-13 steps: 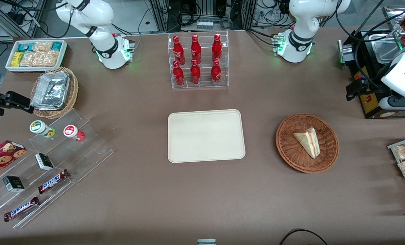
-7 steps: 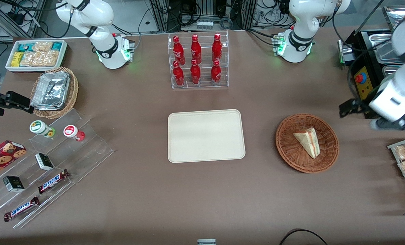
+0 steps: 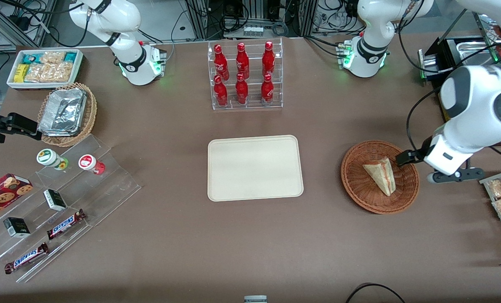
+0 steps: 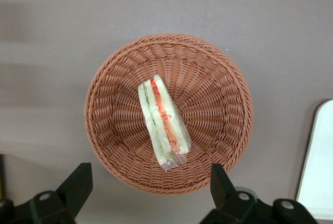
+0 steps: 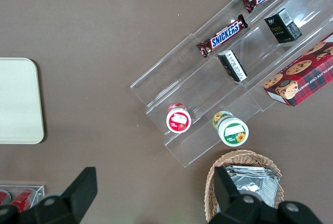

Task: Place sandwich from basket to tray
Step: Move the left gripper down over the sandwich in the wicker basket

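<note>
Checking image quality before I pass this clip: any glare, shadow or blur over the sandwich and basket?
Front view: sandwich and basket evenly lit and sharp, with the gripper at the basket's rim.
Left wrist view: sandwich crisp, only slight shine on its wrap; the table has soft shadow bands; the open gripper is dark.

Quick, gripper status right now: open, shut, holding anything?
Gripper: jaws open, holding nothing, above the basket, over the sandwich.
</note>
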`<state>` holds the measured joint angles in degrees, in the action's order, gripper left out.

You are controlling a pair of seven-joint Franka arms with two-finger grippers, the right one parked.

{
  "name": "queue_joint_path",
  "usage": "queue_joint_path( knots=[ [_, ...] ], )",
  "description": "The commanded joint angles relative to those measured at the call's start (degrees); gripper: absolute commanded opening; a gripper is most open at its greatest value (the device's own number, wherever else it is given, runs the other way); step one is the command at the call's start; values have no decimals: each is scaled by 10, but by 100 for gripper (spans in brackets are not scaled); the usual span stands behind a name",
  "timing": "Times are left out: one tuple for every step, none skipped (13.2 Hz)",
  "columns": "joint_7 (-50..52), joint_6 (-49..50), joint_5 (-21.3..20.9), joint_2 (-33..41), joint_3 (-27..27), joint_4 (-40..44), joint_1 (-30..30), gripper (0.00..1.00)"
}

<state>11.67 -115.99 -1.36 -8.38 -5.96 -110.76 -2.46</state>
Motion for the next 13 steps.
queue_joint_path(
  knots=[
    [38,-37,-3,3,2,-37,4,100],
    [39,-54,-3,0,2,-52,1,100],
    [43,-76,-2,-1,2,-68,0,100],
    [61,-95,-3,-5,2,-82,0,100],
    [79,-113,-3,-10,2,-90,0,100],
    [93,-127,-3,-15,2,-100,0,100],
    [101,-142,-3,-16,2,-109,1,100],
    [107,-157,-3,-22,2,-119,2,100],
    [107,-176,-3,-24,2,-131,2,100],
    [107,-192,-3,-29,2,-139,2,100],
    [107,-201,-3,-30,2,-145,2,100],
    [107,-203,-3,-32,2,-146,2,100],
    [107,-204,-3,-34,2,-146,2,100]
  ],
)
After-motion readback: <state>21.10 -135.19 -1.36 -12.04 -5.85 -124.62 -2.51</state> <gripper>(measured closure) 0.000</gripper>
